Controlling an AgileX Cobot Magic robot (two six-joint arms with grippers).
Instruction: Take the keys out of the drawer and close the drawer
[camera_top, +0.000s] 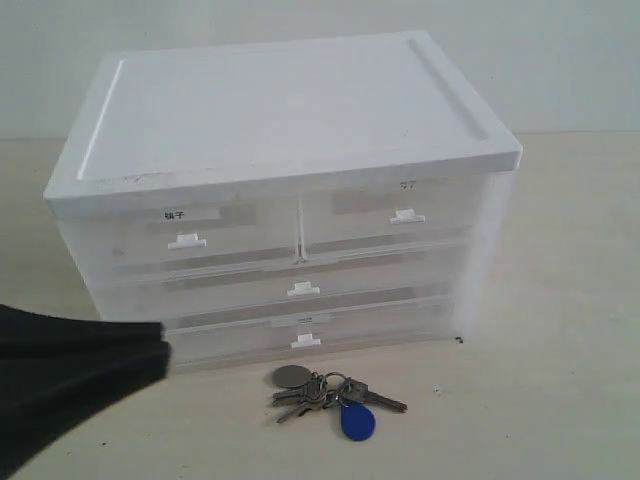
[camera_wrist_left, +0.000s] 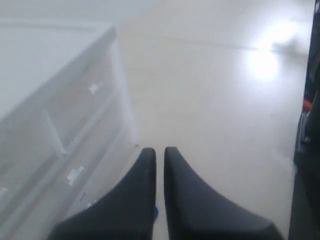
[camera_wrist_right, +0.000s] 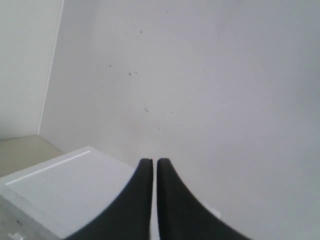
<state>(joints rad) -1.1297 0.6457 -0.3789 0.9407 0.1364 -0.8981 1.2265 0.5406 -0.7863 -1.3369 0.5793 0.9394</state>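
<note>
The keys (camera_top: 325, 392) lie on the table just in front of the cabinet, with their blue fob (camera_top: 357, 421) nearest the front and the grey disc tag (camera_top: 291, 376) at the left. The drawer (camera_top: 385, 228), the right one of the narrow top pair, sits flush and closed, its white tab handle (camera_top: 407, 216) facing forward. My left gripper (camera_top: 163, 345) (camera_wrist_left: 160, 150) hangs shut and empty at the lower left, left of the keys and apart from them. A sliver of the blue fob (camera_wrist_left: 156, 212) shows between its fingers. My right gripper (camera_wrist_right: 150, 161) is shut and empty above the cabinet top.
The white drawer cabinet (camera_top: 290, 110) (camera_wrist_left: 45, 60) (camera_wrist_right: 60, 185) fills the middle of the table, and all its drawers look closed. Bare beige table (camera_top: 560, 330) lies to its right and front. A white wall (camera_wrist_right: 200, 75) stands behind it.
</note>
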